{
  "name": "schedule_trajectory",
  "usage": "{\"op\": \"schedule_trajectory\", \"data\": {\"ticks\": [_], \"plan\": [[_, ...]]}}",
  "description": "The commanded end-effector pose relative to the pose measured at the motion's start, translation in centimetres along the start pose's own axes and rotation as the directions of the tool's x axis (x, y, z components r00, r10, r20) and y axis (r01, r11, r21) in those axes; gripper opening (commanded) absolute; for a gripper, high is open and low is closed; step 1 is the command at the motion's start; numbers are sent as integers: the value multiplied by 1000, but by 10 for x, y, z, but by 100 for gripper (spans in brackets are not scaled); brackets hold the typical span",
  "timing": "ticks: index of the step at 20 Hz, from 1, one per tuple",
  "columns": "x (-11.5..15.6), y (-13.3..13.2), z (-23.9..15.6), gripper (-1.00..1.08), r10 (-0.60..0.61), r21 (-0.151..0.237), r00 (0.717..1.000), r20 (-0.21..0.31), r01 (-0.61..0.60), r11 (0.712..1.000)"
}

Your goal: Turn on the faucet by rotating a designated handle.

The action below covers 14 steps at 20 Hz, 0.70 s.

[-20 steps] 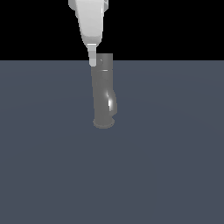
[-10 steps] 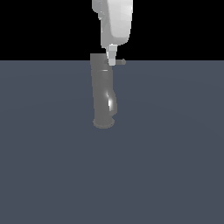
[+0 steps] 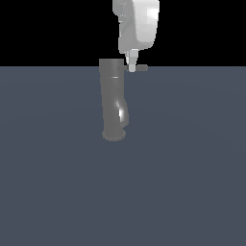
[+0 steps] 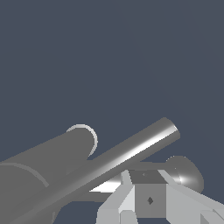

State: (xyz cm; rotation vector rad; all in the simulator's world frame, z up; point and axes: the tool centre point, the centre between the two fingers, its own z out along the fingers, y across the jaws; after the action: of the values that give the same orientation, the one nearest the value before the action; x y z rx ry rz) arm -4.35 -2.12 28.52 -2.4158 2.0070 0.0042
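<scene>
In the exterior view, the faucet stands upright on the grey floor; its handle juts sideways from the faucet's top. The gripper hangs at the handle (touching, apparently). In the wrist view, the handle lies beside the faucet; I cannot tell whether the gripper is parted or closed.

Faucet: dark grey glossy metal. Handle: smooth, polished grey metal. Gripper: white, smooth, plastic-looking. Table: matt slate.

A flat slate-blue floor stretches out evenly lit. Behind it the backdrop is plain black.
</scene>
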Motion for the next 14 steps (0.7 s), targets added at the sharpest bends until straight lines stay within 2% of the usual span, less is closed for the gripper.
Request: {"op": "schedule_trajectory", "data": {"ticks": [1, 14], "plan": [[9, -5, 0, -100, 8, 1, 1000, -1, -8, 1000], [39, -30, 0, -100, 19, 1, 1000, -2, -19, 1000]]}}
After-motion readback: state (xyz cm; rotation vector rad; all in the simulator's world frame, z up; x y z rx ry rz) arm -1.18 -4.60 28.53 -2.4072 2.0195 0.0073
